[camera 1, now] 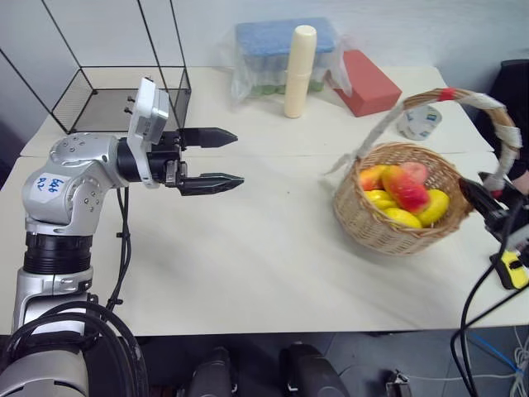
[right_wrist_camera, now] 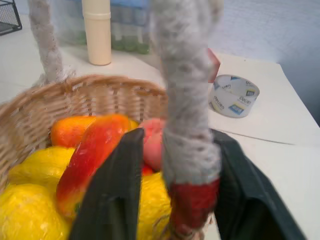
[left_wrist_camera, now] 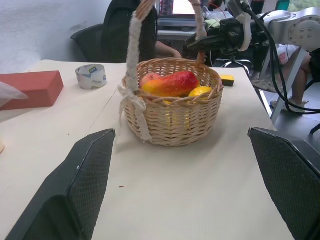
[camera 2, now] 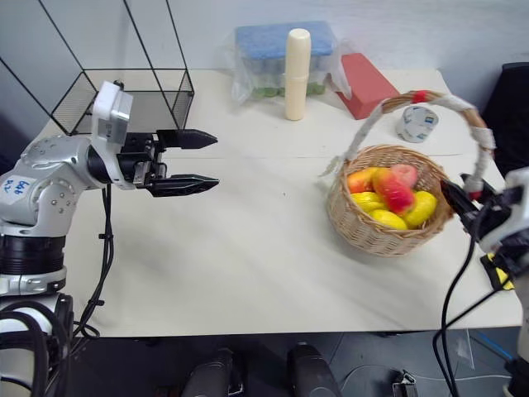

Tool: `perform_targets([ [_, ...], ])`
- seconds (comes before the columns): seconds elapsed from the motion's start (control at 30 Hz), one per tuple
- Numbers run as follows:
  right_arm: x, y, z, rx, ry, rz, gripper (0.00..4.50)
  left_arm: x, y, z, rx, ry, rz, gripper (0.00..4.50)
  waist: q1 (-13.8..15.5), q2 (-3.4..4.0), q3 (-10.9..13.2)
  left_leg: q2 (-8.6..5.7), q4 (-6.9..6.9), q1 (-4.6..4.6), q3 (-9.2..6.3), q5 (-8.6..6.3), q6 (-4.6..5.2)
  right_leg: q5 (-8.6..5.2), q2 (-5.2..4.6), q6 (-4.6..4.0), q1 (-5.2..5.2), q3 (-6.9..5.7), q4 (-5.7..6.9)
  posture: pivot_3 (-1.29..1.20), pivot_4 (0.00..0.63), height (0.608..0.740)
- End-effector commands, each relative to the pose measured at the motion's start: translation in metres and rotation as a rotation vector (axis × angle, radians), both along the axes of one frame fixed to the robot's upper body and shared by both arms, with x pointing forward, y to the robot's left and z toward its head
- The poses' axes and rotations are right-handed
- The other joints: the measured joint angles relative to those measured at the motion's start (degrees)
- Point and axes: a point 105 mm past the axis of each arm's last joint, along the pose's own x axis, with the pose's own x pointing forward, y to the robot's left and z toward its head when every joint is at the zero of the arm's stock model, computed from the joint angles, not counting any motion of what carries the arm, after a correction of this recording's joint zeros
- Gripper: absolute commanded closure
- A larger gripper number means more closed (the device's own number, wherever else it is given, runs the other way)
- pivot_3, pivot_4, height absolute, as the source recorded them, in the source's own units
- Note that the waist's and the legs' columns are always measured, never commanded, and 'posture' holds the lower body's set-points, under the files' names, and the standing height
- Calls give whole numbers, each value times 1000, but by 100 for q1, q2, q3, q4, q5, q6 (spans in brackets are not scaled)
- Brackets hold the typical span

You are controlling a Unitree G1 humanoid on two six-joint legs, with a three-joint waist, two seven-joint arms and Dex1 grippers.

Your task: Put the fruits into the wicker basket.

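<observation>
Wicker basket (camera 1: pixel 395 198) upright on the bench (camera 1: pixel 264 248), toward its right side, holding the fruits (camera 1: pixel 403 195): long red-and-yellow mango (left_wrist_camera: pixel 172 83) on top, yellow lemon (camera 1: pixel 402 217) and pink peach (camera 1: pixel 416 170) beside it. Right gripper (right_wrist_camera: pixel 175 200) straddling the cloth-wrapped handle (right_wrist_camera: pixel 187 115) at its red end, fingers (right_wrist_camera: pixel 112 195) parted on either side, not clamped. Left gripper (camera 1: pixel 216 159) level above the bench, released, well apart from the basket, holding nothing. Tape roll (camera 1: pixel 419 121) behind the basket.
</observation>
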Motion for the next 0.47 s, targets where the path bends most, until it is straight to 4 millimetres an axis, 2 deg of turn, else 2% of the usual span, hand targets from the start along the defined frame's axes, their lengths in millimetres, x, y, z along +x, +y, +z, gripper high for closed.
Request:
perform_targets([
  [0.03,-30,-23,28,-41,-53,-7,1469,-2,1,10,9,-51,-10,0,42,1,0,-2,1,0,1,-1,1,0,-1,0,0,1,-2,0,150,740],
  [0.17,-71,-32,47,34,76,134,134,-1,3,7,16,-43,-19,0,94,3,-1,-2,12,7,1,-4,6,0,-1,0,14,2,-4,0,150,740],
  [0.3,-112,-45,57,62,219,214,29,-1,4,3,27,-37,-33,0,104,-11,2,0,-24,78,-6,-5,7,0,11,0,101,1,-59,0,150,740],
  [0.4,-124,-54,65,85,250,214,29,-1,5,2,30,-35,-39,0,77,-15,4,-4,-64,143,-6,-8,9,2,11,4,182,4,-120,0,150,740],
  [0.47,-124,-55,66,87,250,217,29,0,5,3,30,-47,-37,0,66,-15,4,-4,-74,172,-3,-14,11,3,10,6,214,5,-141,0,150,740],
])
